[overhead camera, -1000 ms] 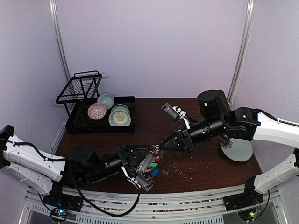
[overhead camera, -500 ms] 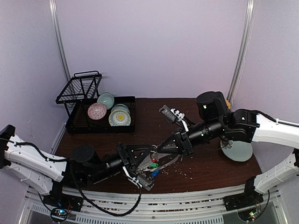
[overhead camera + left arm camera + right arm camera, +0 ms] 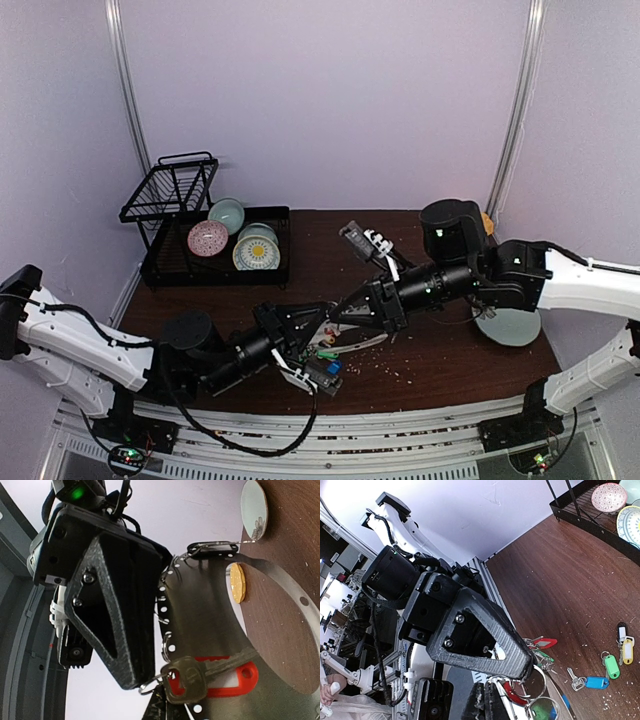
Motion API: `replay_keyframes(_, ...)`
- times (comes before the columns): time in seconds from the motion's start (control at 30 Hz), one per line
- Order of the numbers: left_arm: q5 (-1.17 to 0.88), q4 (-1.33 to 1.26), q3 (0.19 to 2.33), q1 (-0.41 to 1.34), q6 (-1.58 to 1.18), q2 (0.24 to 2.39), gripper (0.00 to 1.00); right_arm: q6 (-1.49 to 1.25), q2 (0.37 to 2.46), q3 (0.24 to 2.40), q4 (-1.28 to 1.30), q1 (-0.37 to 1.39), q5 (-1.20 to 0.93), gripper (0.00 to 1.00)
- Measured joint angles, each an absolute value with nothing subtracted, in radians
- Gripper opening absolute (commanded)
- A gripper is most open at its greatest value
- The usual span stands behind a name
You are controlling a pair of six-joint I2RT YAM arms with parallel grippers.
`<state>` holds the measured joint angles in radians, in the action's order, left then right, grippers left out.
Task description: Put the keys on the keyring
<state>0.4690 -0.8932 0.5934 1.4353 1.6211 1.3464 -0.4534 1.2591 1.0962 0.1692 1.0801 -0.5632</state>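
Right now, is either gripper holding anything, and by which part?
Both are shut. The left gripper seems to pinch the flat silvery perforated hoop's edge; the right gripper seems to pinch the red-tagged silvery key's small ring. Neither contact shows clearly.

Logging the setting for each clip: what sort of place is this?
Probably a lab test booth: plain pale walls enclose a dark wooden table, with a black dish rack of plates as props.

The rack with plates sits far left on the table. A plate lies right. The keys lie near the middle.
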Motion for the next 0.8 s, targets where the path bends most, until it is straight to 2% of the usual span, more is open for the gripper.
replay_keyframes(0.23,0.455,-0.937,0.595,1.435,1.467,1.363,0.0,-0.448,1.267,1.112,0.155,1.083,-0.535,0.0)
replay_keyframes(0.4,0.451,-1.011,0.595,1.435,1.397,1.407,0.0,-0.435,1.272,1.145,0.168,1.084,-0.511,0.06)
replay_keyframes(0.8,0.421,-1.112,0.594,1.435,1.23,1.425,0.0,-0.403,1.261,1.198,0.2,1.084,-0.51,0.07)
